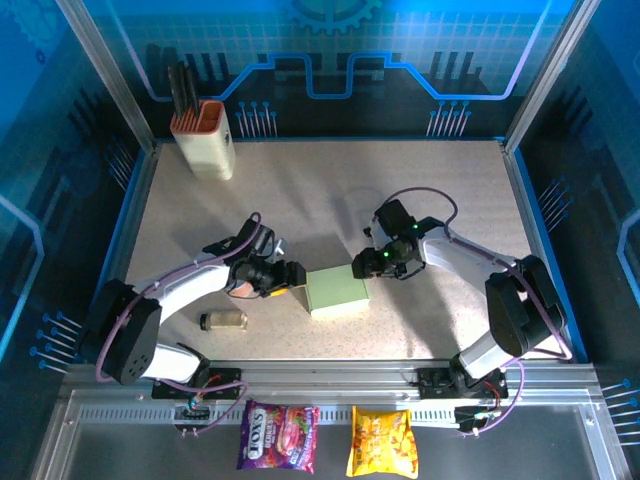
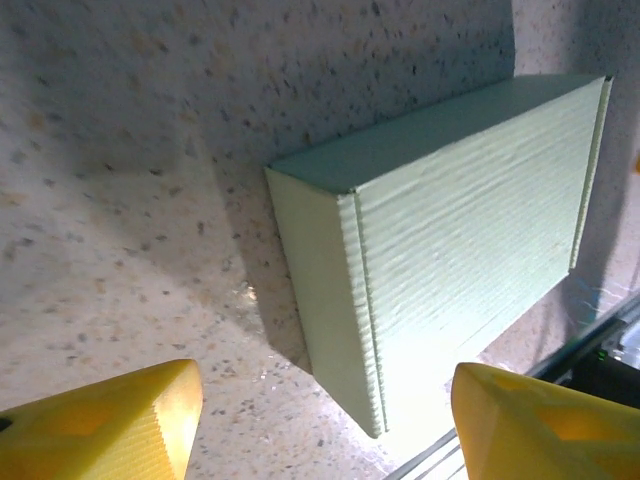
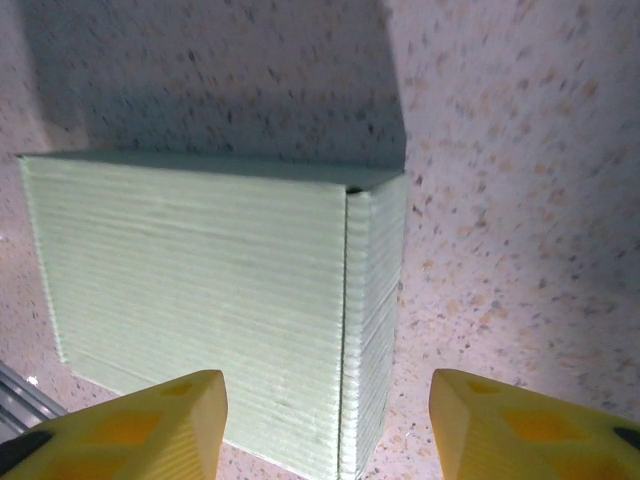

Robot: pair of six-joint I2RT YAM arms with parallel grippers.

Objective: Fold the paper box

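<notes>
The paper box (image 1: 337,292) is a closed pale mint-green rectangular box lying flat on the speckled table, between the two arms. My left gripper (image 1: 292,277) is just off its left end. In the left wrist view the box (image 2: 460,250) has its near corner between the yellow fingers (image 2: 110,420), and the left gripper (image 2: 325,430) is open and touches nothing. My right gripper (image 1: 362,268) is at the box's upper right corner. In the right wrist view it stands open (image 3: 330,425) over the box's right edge (image 3: 200,290), its fingertips (image 3: 530,425) apart from the cardboard.
A cream holder with an orange rim (image 1: 203,140) stands at the back left. A small bottle (image 1: 224,320) lies on its side near the left arm. Two snack packets (image 1: 279,437) (image 1: 381,442) lie beyond the table's front rail.
</notes>
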